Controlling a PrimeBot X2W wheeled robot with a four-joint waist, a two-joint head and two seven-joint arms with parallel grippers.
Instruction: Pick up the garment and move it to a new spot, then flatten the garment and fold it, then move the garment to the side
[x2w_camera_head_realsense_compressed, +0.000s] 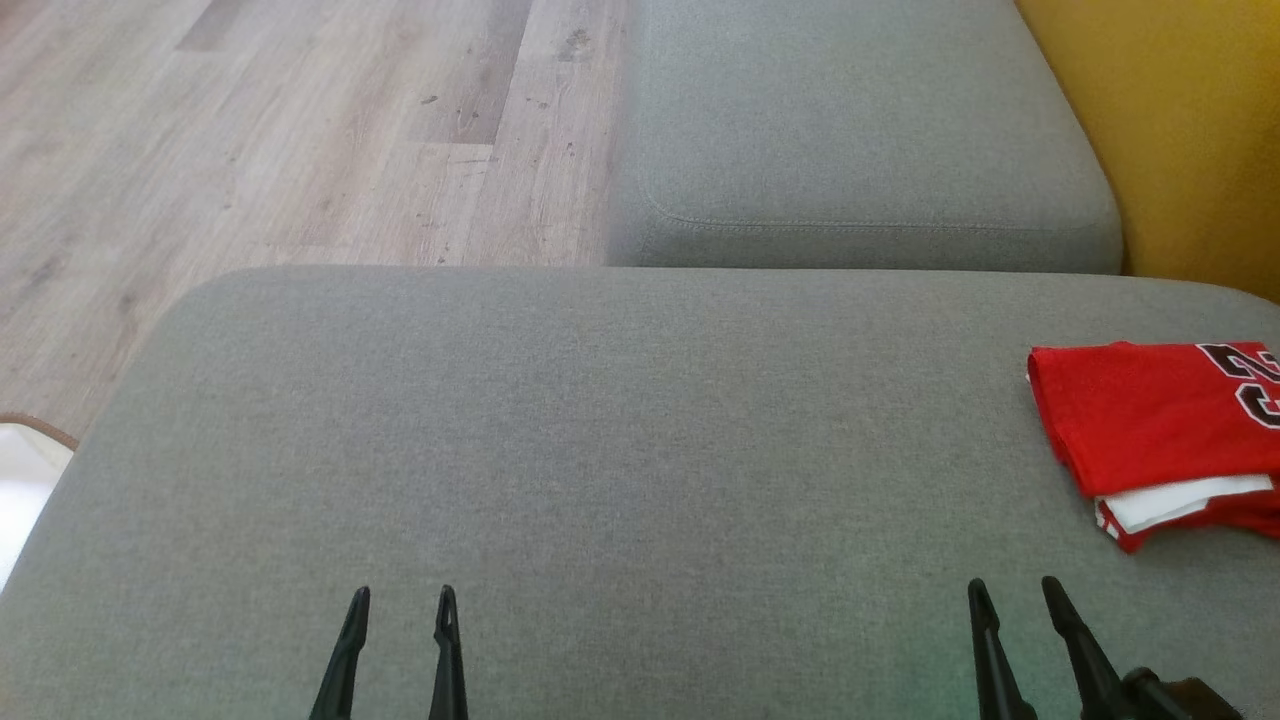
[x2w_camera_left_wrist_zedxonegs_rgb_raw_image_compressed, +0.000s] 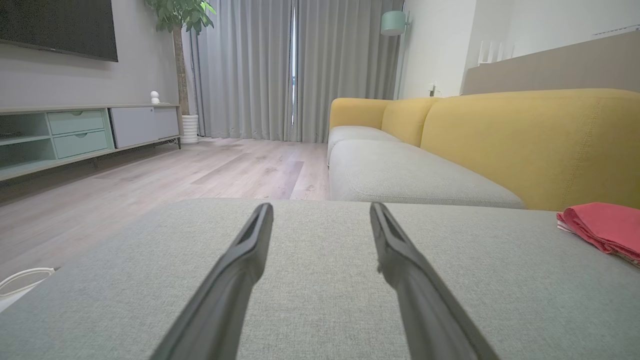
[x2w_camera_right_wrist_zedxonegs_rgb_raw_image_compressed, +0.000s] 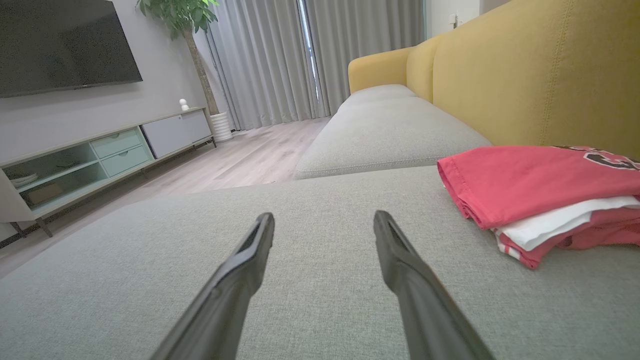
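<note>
The garment (x2w_camera_head_realsense_compressed: 1150, 425), a red jersey with black-and-white numbers and a white layer showing at its edge, lies folded at the right edge of the grey cushion (x2w_camera_head_realsense_compressed: 600, 430). The same garment (x2w_camera_right_wrist_zedxonegs_rgb_raw_image_compressed: 530, 192) sits to the right in the right wrist view and as a small red bundle, the garment (x2w_camera_left_wrist_zedxonegs_rgb_raw_image_compressed: 602, 227), at far right in the left wrist view. My left gripper (x2w_camera_head_realsense_compressed: 402, 598) stands open and empty at the lower left. My right gripper (x2w_camera_head_realsense_compressed: 1012, 590) is open and empty too, just below and left of the jersey, apart from it.
A second grey seat cushion (x2w_camera_head_realsense_compressed: 850, 140) lies beyond, with the yellow sofa back (x2w_camera_head_realsense_compressed: 1180, 120) on the right. Wood floor (x2w_camera_head_realsense_compressed: 250, 130) spreads to the left. A TV cabinet (x2w_camera_right_wrist_zedxonegs_rgb_raw_image_compressed: 100, 150), a potted plant (x2w_camera_left_wrist_zedxonegs_rgb_raw_image_compressed: 182, 30) and curtains (x2w_camera_left_wrist_zedxonegs_rgb_raw_image_compressed: 290, 70) stand far across the room.
</note>
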